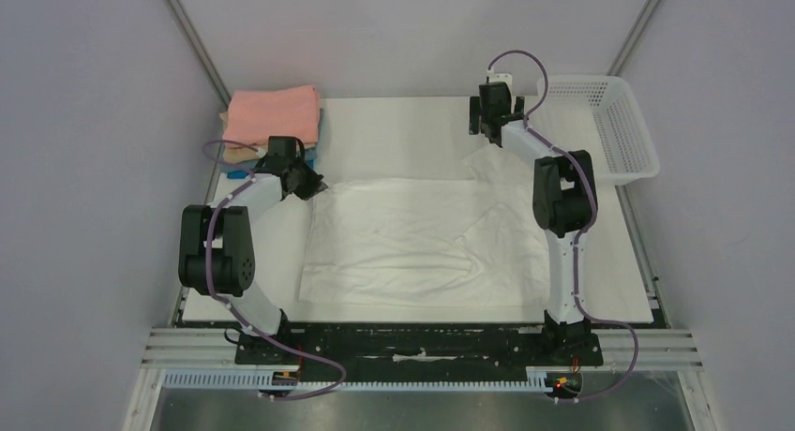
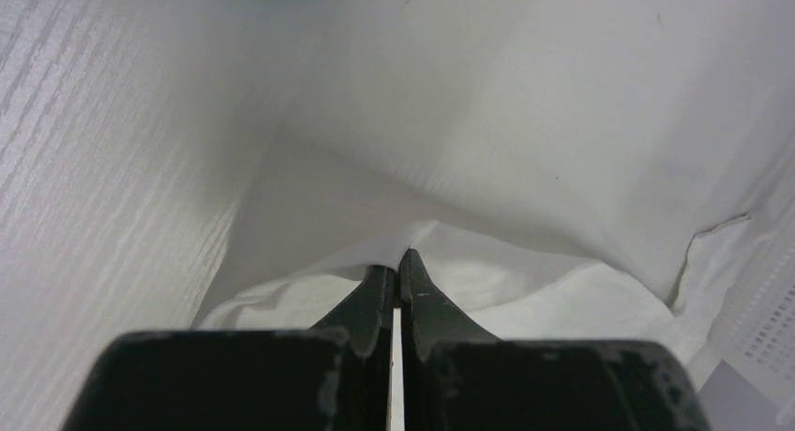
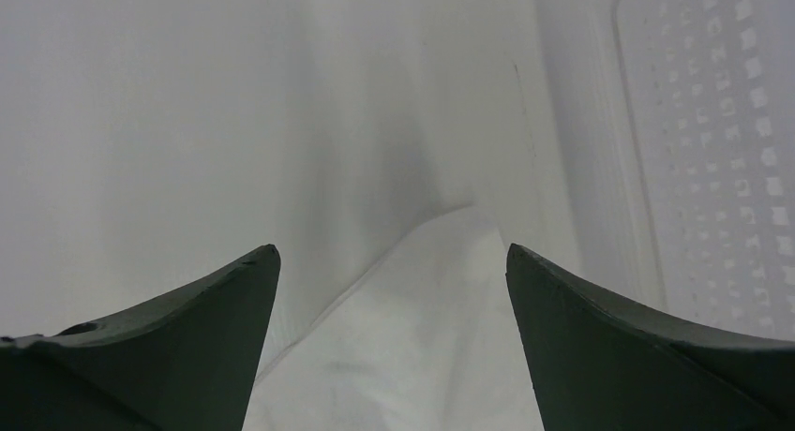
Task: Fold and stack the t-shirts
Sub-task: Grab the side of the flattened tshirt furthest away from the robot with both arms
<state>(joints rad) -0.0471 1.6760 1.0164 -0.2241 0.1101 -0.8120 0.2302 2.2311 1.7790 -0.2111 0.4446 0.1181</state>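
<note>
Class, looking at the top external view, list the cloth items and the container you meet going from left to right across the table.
stack of folded t-shirts → white t-shirt → white mesh basket

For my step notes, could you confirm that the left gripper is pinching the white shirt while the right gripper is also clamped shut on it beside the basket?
Not quite: the right gripper is open, holding nothing, its jaws spread above the white shirt beside the basket, as the right wrist view shows. The left gripper is indeed pinching the shirt.
</note>
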